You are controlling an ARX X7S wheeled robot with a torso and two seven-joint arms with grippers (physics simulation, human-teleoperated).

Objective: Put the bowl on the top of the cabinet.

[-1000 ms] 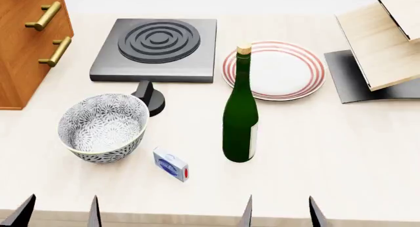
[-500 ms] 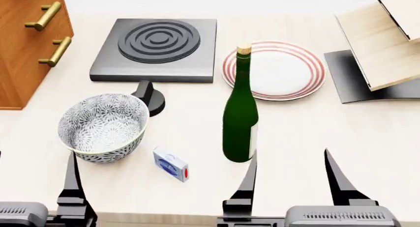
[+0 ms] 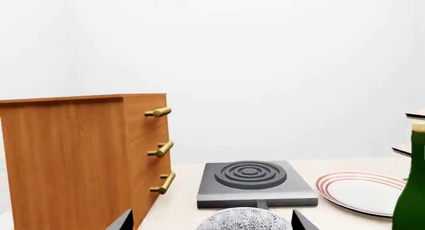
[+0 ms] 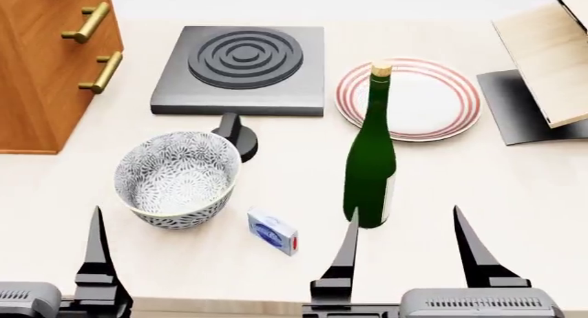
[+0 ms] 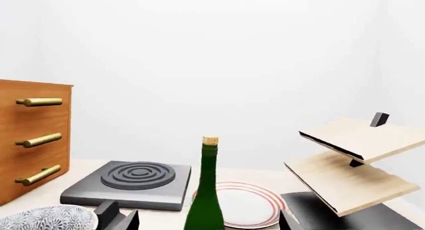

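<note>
My left pincer [image 4: 55, 263] and right pincer [image 4: 404, 252] hover nearest, both spread apart and empty. Just beyond the left one, the bowl [image 4: 178, 178] sits upright on the table [image 4: 478, 194], open to a rim grasp. Farthest left stands the cabinet [image 4: 46, 63], its top the goal.

Plain white walls [image 3: 279, 65], pale tabletop [image 4: 478, 194], even light.

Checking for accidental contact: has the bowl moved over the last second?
No. The bowl still sits just beside the stove knob; only the whole view shifted right.
</note>
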